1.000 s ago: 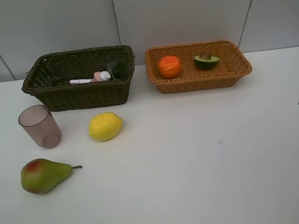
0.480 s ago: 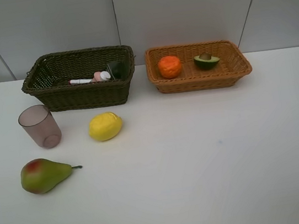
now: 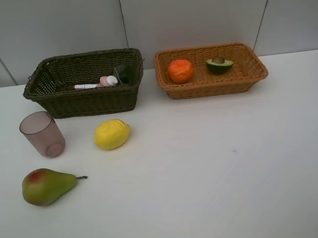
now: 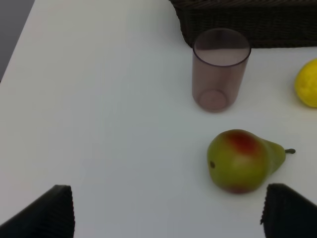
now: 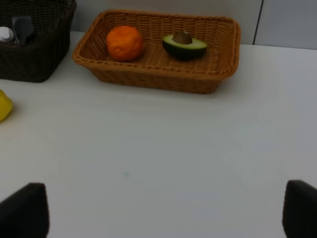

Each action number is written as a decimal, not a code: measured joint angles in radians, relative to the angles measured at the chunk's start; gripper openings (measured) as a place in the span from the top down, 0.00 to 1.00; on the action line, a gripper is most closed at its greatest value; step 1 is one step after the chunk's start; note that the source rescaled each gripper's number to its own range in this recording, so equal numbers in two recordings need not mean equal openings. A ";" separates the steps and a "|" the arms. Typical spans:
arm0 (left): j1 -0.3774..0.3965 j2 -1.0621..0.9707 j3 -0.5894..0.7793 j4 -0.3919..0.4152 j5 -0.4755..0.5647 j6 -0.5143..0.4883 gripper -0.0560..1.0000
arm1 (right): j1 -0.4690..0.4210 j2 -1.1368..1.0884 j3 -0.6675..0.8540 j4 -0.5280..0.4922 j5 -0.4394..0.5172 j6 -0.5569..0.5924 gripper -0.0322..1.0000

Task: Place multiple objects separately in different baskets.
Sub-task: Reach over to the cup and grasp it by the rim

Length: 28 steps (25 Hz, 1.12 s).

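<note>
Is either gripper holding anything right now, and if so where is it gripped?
Nothing is held: left gripper and right gripper both stand open, empty.

pear (image 3: 45,186) green-red | lemon (image 3: 112,134) yellow | cup (image 3: 42,134) pinkish | dark brown basket (image 3: 94,102) | orange-tan basket (image 3: 214,88) | bottle (image 3: 105,81) perhaps pink

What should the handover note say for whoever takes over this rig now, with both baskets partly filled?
Left end effector: open, empty, over the white table near the green-red pear.
Right end effector: open, empty.
Done: the dark brown woven basket holds the white marker, pink bottle and dark pump bottle. The orange-tan woven basket holds the round orange and avocado half.
Left: the pear, yellow lemon and upright translucent pinkish cup are on the table. Probably fruit goes to the tan basket and the cup to the dark one.
</note>
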<state>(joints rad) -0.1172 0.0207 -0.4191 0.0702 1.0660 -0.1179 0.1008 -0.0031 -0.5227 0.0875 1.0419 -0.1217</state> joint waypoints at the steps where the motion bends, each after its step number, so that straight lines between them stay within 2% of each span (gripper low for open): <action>1: 0.000 0.000 0.000 0.000 0.000 0.000 0.00 | -0.005 0.000 0.002 0.000 0.000 0.000 0.00; 6: 0.000 0.000 0.000 0.000 0.000 0.000 0.00 | -0.032 0.000 0.002 -0.003 0.000 0.006 0.00; 28: 0.000 0.000 0.000 0.003 0.000 0.000 0.00 | -0.032 0.000 0.002 -0.013 0.000 0.013 0.00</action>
<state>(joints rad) -0.1172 0.0207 -0.4191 0.0734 1.0660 -0.1179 0.0690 -0.0031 -0.5208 0.0741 1.0419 -0.1085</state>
